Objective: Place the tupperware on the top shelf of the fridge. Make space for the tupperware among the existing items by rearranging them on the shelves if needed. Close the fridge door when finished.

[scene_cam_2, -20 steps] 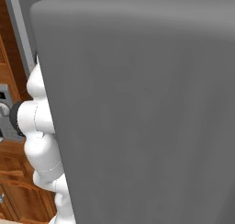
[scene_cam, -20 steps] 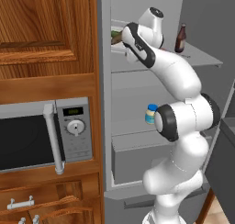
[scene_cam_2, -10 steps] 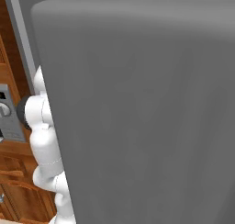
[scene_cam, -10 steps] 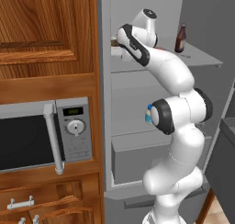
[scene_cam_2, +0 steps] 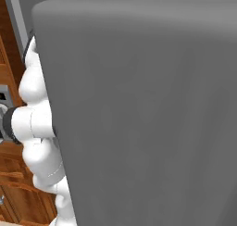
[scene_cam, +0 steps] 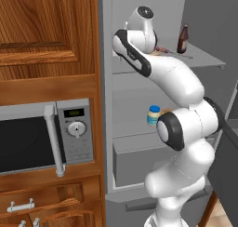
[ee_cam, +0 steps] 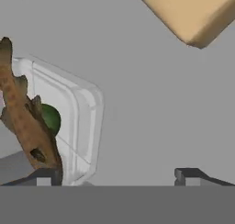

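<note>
Since a second ago my arm has lifted and pulled its elbow back out, away from the fridge (scene_cam: 139,16), and the jaws have gone from closed to spread wide. In the hand view I see the gripper (ee_cam: 118,175) with its two dark tips far apart and nothing between them. The tupperware (ee_cam: 75,113), a clear tub with brown and green food in it, lies flat on the top shelf (ee_cam: 147,94); one fingertip (ee_cam: 46,175) sits just beside its corner, though I cannot tell whether it touches. On the same shelf, the tan block (ee_cam: 193,12) lies apart from the tupperware. From the left base view, the dark brown bottle (scene_cam: 182,39) stands upright on that shelf, and the blue-lidded white jar (scene_cam: 153,115) stands on the shelf below. The fridge door (scene_cam_2: 139,109) stands open.
</note>
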